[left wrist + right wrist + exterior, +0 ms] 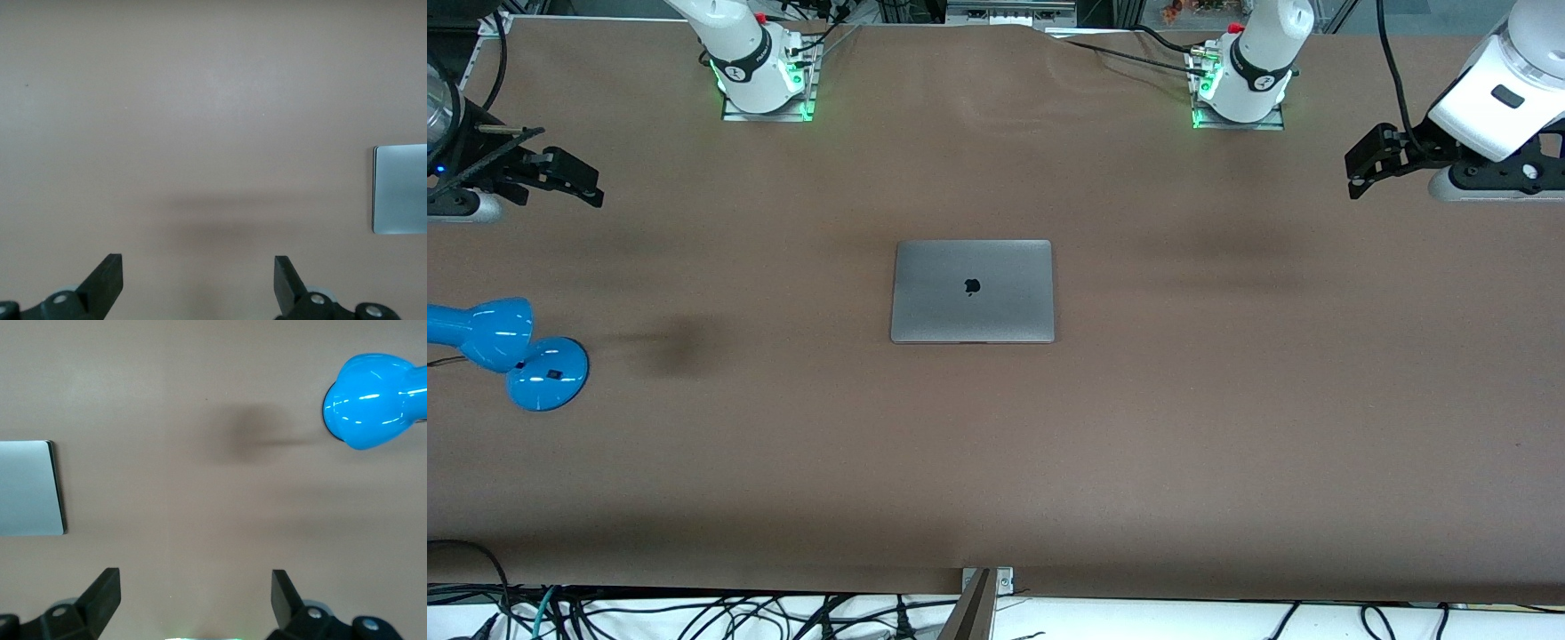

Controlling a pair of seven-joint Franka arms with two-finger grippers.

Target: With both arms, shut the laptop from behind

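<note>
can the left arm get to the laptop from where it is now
Probably yes. The left gripper hangs open over bare table toward its own end, and nothing stands between it and the closed laptop mid-table. The right gripper is open too, well away.

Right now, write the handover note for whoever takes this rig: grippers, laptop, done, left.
Left gripper: open, empty, up over the brown table at the left arm's end; its arm is moving.
Right gripper: open, empty, over the right arm's end, above the blue desk lamp.
Laptop: mid-table, lid flat down with the logo up, touched by neither gripper.
Done: laptop is closed.
Left: nothing visible.
</note>
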